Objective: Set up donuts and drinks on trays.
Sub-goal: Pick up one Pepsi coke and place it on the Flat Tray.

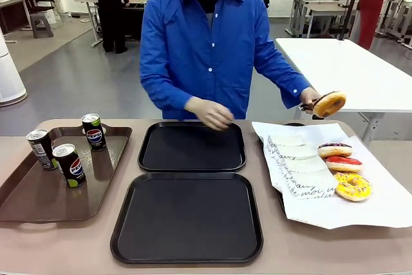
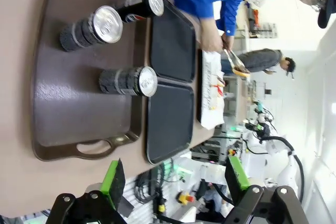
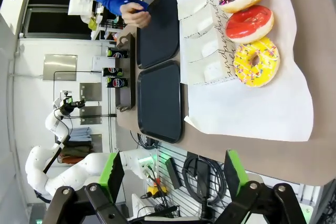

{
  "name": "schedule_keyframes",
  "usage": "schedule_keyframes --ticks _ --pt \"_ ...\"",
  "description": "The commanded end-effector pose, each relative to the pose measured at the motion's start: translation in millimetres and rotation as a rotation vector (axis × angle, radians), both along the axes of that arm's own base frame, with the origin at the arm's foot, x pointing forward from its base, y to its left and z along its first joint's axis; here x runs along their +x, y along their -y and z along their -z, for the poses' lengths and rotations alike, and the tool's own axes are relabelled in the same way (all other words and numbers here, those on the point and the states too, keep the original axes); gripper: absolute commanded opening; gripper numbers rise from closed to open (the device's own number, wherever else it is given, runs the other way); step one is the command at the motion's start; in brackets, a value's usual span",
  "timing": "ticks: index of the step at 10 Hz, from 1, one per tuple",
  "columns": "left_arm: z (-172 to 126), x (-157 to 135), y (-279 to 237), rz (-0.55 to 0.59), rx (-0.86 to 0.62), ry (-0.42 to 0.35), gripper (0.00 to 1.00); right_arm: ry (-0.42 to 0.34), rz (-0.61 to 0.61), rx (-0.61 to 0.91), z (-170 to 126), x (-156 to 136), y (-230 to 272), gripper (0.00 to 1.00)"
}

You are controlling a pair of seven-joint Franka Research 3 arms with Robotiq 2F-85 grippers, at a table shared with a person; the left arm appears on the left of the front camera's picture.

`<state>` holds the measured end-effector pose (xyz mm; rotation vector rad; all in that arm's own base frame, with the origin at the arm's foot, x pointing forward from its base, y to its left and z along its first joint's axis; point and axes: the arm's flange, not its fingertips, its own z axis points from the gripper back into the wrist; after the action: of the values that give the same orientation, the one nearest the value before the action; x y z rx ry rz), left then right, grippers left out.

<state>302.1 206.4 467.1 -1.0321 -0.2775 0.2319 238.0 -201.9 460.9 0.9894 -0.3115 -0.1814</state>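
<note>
Counting the donuts first, we find four: a chocolate donut (image 1: 335,149), a red donut (image 1: 343,163) and a yellow donut (image 1: 352,186) lie in a row on the white paper (image 1: 380,204) at the right of the counter (image 1: 64,243). A glazed donut (image 1: 329,104) hangs in tongs (image 1: 310,104) above the paper's far edge, gripped by the person's hand (image 1: 309,96). None of the four is in a wrapper. Beside them on the paper lies an overlapping row of paper sleeves (image 1: 296,165), too closely stacked for us to count. The cans number three, all upright on the brown tray (image 1: 38,198) at the left: a far can (image 1: 94,131), a left can (image 1: 40,149) and a near can (image 1: 69,165). Between the two groups sit two black trays, the far tray (image 1: 192,147) and the near tray (image 1: 187,218), and we see nothing on either; the person's other hand (image 1: 209,113) hovers at the far tray's back rim. We judge the task barely begun: no donut is sleeved or placed, no can is moved, and everything remains to be shared out onto the two trays. The left end effector (image 2: 174,176) hangs released off to the side of the brown tray, its jaws wide and empty. The right end effector (image 3: 172,170) is likewise released and empty, looking down over the paper and donuts.
</note>
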Motion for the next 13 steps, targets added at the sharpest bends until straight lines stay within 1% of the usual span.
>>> schedule_keyframes --ticks 1,2,3,4,5,6,7,9,10,11,12,13 --pt "-22 4 39 -0.047 0.235 0.015 1.0 -0.001 0.001 0.003 3 -4 -2 1.0" --pt "-39 19 70 0.012 0.353 -0.01 1.0 -0.001 0.001 0.003 3 -4 -2 1.0" --pt "-56 34 117 0.175 0.49 -0.084 1.0 -0.001 0.001 0.003 3 -4 -2 1.0" --pt "-63 46 161 0.244 0.612 -0.127 1.0 -0.001 0.001 0.003 3 -4 -2 1.0" --pt "-61 49 199 0.258 0.742 -0.141 1.0 -0.001 0.001 0.003 3 -4 -2 1.0" --pt "-51 51 231 0.268 0.837 -0.2 1.0 -0.001 0.001 0.003 3 -4 -2 1.0" --pt "-41 59 254 0.25 0.88 -0.23 1.0 -0.001 0.001 0.003 3 -4 -2 1.0" --pt "-24 75 281 0.218 0.949 -0.254 1.0 -0.001 0.001 0.003 3 -4 -2 1.0" --pt "-20 82 288 0.217 0.979 -0.219 1.0 -0.001 0.001 0.003 3 -4 -2 1.0" --pt "-20 78 288 0.226 0.962 -0.174 1.0 -0.001 0.001 0.003 3 -4 -2 1.0" --pt "-17 69 288 0.245 0.95 -0.232 1.0 -0.001 0.001 0.003 3 -4 -2 1.0" --pt "-17 69 288 0.245 0.95 -0.232 1.0 -0.001 0.001 0.003 3 -4 -2 1.0"
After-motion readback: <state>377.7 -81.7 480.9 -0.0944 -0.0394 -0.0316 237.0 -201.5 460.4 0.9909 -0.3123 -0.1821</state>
